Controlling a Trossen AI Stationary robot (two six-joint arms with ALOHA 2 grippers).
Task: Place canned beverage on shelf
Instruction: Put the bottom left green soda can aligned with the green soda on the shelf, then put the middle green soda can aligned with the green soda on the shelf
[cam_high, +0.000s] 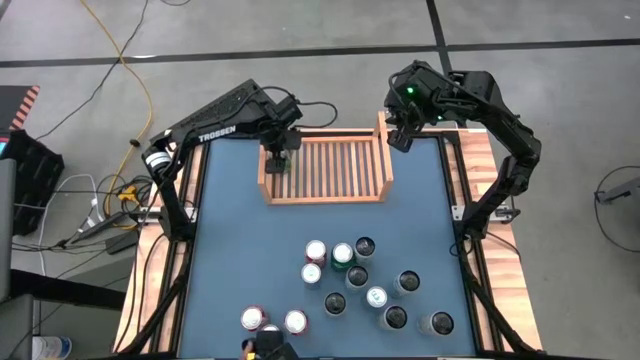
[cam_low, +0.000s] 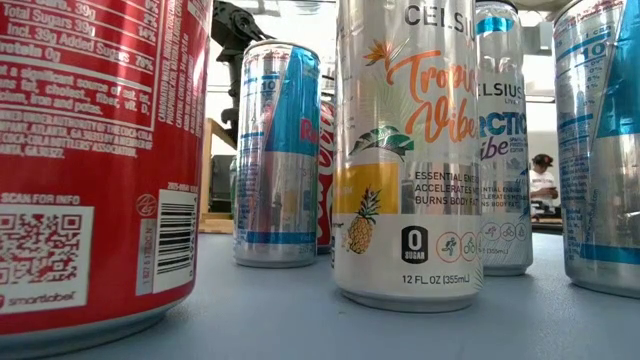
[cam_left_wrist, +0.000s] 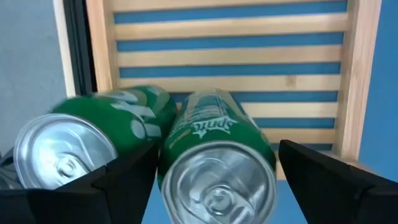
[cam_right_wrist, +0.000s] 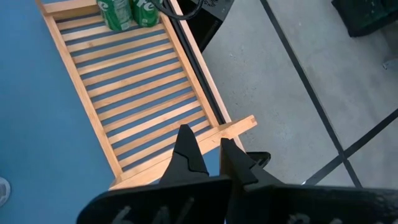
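Two green cans were seen standing at the left end of the shelf, upper centre of the high view. The left gripper was spread apart around one can; the right gripper was held together at the shelf's right end.

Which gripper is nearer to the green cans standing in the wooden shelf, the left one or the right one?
Left. The left gripper is directly over the green cans at the shelf's left end, jaws open around one. The right gripper is shut above the shelf's far right end.
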